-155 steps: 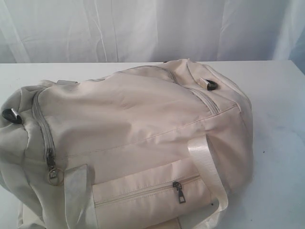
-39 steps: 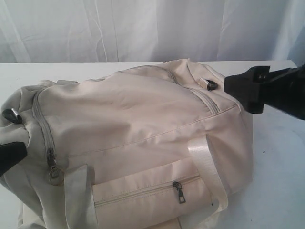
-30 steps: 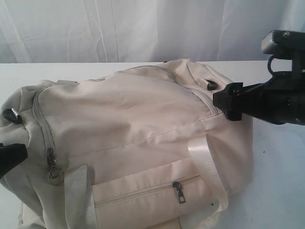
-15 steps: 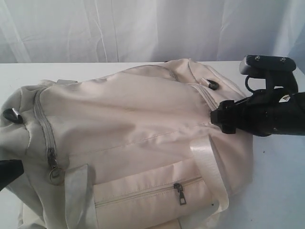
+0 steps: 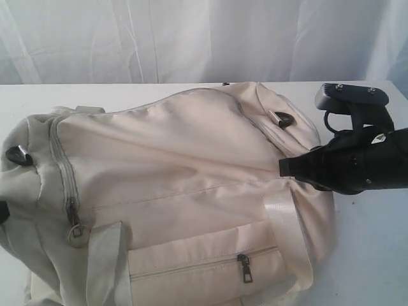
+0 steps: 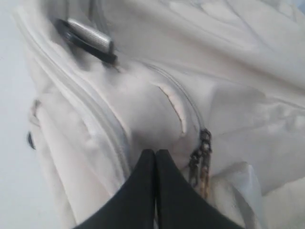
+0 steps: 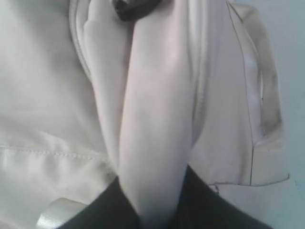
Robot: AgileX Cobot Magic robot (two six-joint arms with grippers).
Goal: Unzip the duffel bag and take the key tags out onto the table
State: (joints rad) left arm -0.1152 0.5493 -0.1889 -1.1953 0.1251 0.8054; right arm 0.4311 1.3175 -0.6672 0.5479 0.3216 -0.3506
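Exterior view: zipped duffel bag (image 5: 178, 159) lies nearer the tabletop's (image 5: 373, 255) left edge. Right gripper (image 7: 152, 191) pinches a fabric fold; left gripper (image 6: 155, 155) closed, tips beside zipper pull (image 6: 202, 152).

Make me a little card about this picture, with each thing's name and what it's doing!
bag: cream, lying on the table, zips look closed
table: white, under the bag
left gripper: shut, tips against the bag beside a zip pull
right gripper: shut on a fold of the bag's cloth
key tags: not in view
curtain: white, behind the table
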